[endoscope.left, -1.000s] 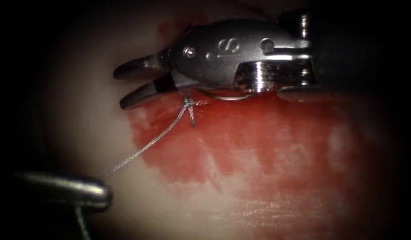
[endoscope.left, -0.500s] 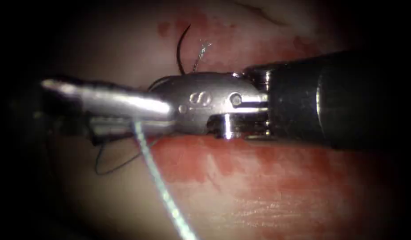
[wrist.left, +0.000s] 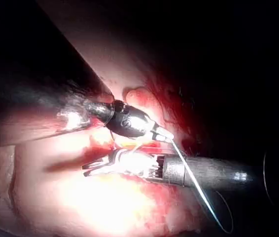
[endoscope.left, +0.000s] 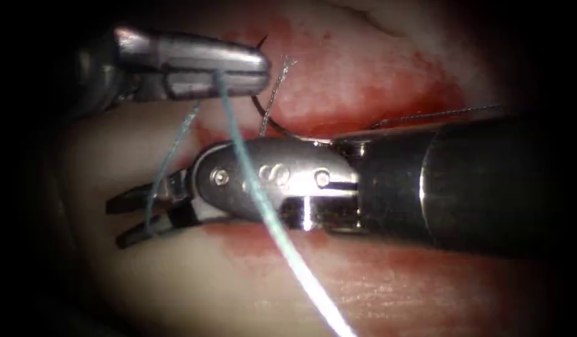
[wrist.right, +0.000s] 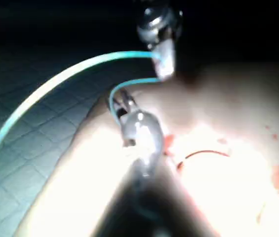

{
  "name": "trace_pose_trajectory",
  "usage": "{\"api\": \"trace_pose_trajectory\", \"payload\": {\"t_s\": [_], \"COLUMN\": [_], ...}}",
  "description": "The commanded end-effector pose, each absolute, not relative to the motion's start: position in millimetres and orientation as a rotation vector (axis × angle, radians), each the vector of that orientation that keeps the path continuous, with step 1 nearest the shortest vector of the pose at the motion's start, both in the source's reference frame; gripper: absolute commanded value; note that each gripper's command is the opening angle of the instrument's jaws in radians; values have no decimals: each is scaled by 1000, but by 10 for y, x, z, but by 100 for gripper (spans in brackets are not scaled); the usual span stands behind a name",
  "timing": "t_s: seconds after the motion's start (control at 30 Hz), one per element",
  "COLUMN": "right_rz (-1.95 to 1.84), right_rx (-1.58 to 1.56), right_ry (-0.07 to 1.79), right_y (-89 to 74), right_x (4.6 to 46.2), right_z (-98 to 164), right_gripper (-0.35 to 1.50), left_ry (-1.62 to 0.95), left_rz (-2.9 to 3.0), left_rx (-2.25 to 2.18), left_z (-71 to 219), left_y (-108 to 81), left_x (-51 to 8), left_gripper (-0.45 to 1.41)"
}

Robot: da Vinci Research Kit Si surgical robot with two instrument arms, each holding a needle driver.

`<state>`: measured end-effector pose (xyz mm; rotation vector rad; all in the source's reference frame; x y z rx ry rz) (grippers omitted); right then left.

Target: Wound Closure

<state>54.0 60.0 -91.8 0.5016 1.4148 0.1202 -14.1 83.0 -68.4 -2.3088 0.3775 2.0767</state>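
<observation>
My left tool (endoscope.left: pixel 260 67) lies at the upper left, jaws shut on the blue-green thread (endoscope.left: pixel 263 206). One strand runs down across my right tool's body to the lower edge. Another strand drops between the open jaws of my right tool (endoscope.left: pixel 117 221), which reaches in from the right across the cut. The dark curved needle (endoscope.left: pixel 268 122) lies free on the tissue (endoscope.left: pixel 426 287) behind both tools, partly hidden; neither tool holds it. In the left wrist view the left tool (wrist.left: pixel 164 134) holds the thread (wrist.left: pixel 193 182) above the right tool (wrist.left: pixel 87 170). The right wrist view has the right tool (wrist.right: pixel 122 101) with thread (wrist.right: pixel 55 81) at its jaws.
A frayed cut end of thread (endoscope.left: pixel 285 62) stands up beside the left tool's tip. A thin strand (endoscope.left: pixel 426 115) runs along the top of the right tool's shaft. Red fluid (endoscope.left: pixel 363 93) stains the tissue around the cut.
The left tool rose from mid-left to the upper left, carrying the thread with it. The right tool shifted down and left, its open jaws now clear of the left tool with thread between them.
</observation>
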Motion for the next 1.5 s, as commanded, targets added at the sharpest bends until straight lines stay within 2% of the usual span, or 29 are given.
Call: {"api": "trace_pose_trajectory", "payload": {"t_s": [0.03,0.23,0.43,0.73,1.13,1.5], "right_rz": [126,149,221,263,447,625], "right_rx": [514,554,641,733,742,633], "right_ry": [1436,1501,1638,1761,1967,1969], "right_y": [599,597,593,588,604,628], "right_x": [545,535,520,519,458,421], "right_z": [-916,-915,-916,-912,-919,-900], "right_gripper": [-12,-18,-17,-18,-18,-10], "left_ry": [375,350,369,381,410,400], "left_rz": [2066,1999,1900,1866,1806,1793], "left_rx": [-2314,-2352,-2398,-2404,-2452,-2476], "left_z": [-678,-634,-585,-556,-508,-497], "left_y": [837,831,835,837,819,796], "left_x": [-146,-156,-157,-167,-156,-138], "left_gripper": [-35,-35,-35,-35,-35,-35]}}
